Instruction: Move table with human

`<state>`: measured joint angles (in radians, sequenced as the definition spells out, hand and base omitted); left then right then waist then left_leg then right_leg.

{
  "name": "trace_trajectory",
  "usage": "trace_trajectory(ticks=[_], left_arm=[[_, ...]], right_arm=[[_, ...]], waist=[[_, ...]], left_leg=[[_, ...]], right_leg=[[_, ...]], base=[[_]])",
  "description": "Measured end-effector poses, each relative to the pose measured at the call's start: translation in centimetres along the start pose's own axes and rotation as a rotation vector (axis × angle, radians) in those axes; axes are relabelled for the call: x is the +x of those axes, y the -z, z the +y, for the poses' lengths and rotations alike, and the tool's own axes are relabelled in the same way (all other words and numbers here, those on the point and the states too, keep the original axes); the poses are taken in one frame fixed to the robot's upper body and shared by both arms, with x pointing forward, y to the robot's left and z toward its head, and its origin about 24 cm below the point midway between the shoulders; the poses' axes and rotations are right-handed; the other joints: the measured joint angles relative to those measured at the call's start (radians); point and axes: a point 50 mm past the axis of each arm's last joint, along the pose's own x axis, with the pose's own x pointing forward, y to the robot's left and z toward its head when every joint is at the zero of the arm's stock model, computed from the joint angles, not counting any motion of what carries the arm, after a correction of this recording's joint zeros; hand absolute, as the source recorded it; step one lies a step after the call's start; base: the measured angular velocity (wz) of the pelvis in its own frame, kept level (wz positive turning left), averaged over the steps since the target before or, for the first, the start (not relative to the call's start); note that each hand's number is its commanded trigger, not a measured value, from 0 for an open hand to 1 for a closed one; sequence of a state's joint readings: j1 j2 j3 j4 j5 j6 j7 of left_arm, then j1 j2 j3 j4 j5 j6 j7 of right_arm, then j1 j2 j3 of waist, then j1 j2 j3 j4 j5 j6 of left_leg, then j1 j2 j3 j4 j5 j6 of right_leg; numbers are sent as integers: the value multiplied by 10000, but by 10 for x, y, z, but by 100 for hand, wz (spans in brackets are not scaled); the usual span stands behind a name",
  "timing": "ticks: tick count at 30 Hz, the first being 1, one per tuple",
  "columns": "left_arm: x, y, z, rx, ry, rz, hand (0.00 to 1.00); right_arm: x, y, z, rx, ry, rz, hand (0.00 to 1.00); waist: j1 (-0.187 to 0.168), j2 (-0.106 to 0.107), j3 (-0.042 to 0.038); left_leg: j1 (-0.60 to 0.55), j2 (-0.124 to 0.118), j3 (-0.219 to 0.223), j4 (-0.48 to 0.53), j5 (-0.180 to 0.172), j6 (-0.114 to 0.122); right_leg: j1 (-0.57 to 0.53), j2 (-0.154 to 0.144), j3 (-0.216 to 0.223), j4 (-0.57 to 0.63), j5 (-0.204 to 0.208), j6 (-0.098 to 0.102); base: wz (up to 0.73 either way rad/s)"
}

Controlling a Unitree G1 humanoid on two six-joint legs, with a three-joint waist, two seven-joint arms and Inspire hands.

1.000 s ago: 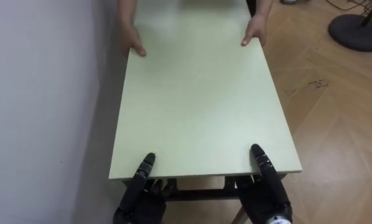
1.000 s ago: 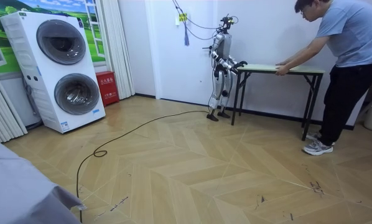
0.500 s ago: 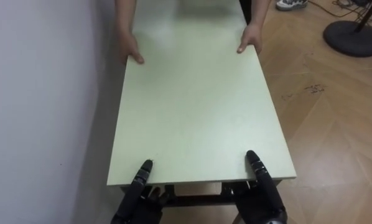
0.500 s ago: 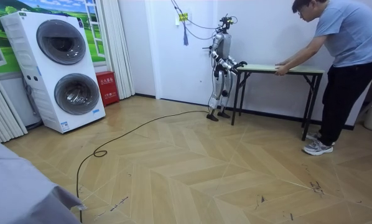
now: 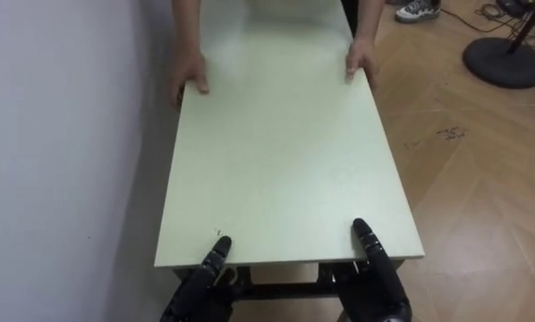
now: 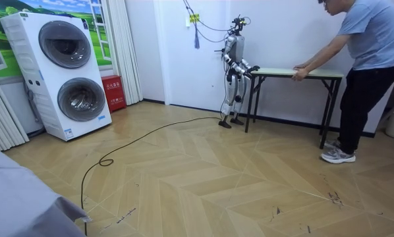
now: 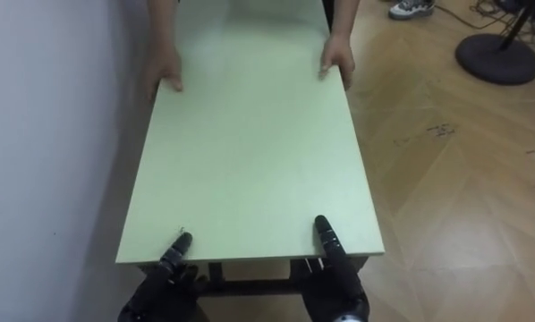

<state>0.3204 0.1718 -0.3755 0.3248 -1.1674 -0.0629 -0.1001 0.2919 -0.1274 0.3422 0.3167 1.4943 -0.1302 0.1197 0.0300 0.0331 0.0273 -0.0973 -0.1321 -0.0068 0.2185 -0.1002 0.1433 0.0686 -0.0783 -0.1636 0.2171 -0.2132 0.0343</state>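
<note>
Left hand (image 5: 207, 275) and right hand (image 5: 377, 270) each pinched the near edge of the table (image 5: 285, 152), thumb on top, the rest tucked underneath. The top ran ahead of them to the far end, and the person's hands (image 5: 189, 72) gripped the 2 long sides near the middle. Wall (image 5: 53, 134) sat just left of the left hand.

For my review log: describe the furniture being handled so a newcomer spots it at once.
Against the white wall, to the room view's right of the stacked washers, stands a long table on dark legs. Its pale green top sets it apart, with the robot's left hand and right hand at one end and a person's hands on the long sides near the middle.
</note>
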Motion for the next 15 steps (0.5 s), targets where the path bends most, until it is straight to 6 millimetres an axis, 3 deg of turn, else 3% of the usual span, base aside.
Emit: trace_trajectory(ticks=[7, 15], left_arm=[[4, -1, 4, 1205, -108, 231, 0], [7, -3, 5, 1671, 41, 304, 0]], right_arm=[[-2, 1, -2, -1119, -673, 578, 0], [-3, 7, -4, -1595, -786, 1121, 0]], waist=[[-26, -17, -75], [-15, -134, -96]], left_leg=[[23, 7, -17, -15, 11, -14], [14, 6, -19, 29, 8, -9]], right_leg=[[28, 11, -21, 3, 0, 0], [28, 11, -35, 14, 7, -8]], base=[[0], [-1]])
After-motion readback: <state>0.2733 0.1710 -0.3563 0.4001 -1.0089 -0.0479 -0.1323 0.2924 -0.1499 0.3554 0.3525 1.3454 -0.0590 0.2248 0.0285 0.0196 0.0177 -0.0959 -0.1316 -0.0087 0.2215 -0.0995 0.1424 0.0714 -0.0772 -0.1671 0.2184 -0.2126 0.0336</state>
